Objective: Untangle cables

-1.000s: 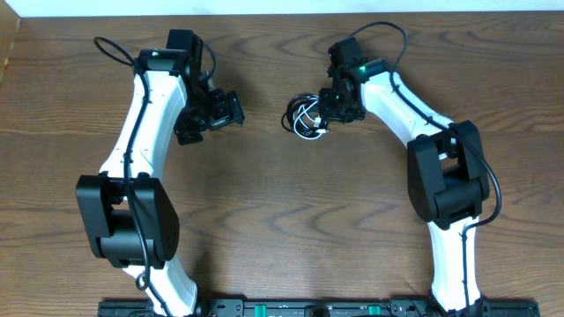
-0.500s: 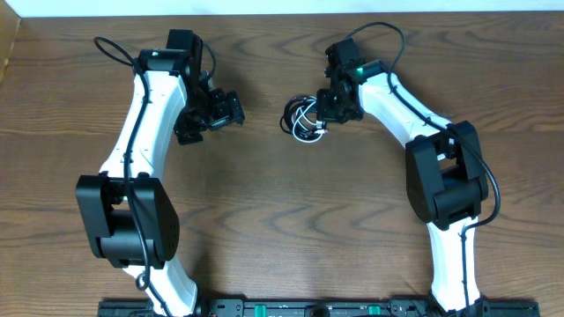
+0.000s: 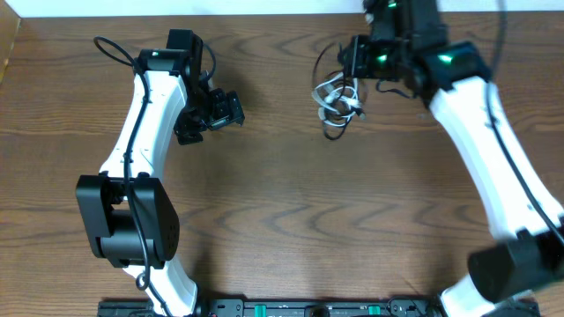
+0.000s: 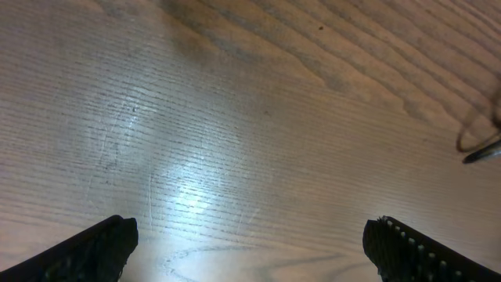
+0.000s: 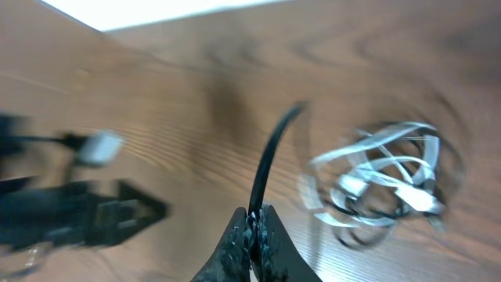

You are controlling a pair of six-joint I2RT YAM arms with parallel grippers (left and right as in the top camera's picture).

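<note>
The cables form one black-and-white tangle (image 3: 336, 99) hanging above the table at the back centre. My right gripper (image 3: 356, 60) is shut on a black cable (image 5: 268, 168) of that tangle and holds it lifted. In the right wrist view the white loops (image 5: 383, 180) dangle blurred beyond the jaws (image 5: 254, 227). My left gripper (image 3: 227, 110) is open and empty, low over bare wood to the left of the tangle. In the left wrist view its two fingertips (image 4: 250, 239) frame bare wood, and a bit of black cable (image 4: 479, 149) shows at the right edge.
The wooden table (image 3: 282, 220) stretches toward the front. The left arm (image 3: 145, 114) stands at the left, the right arm (image 3: 493, 150) at the right. A white wall edge runs along the back.
My right gripper has risen and moved back and right, lifting the tangle off the table; the cables now hang stretched below it. The left arm has not moved.
</note>
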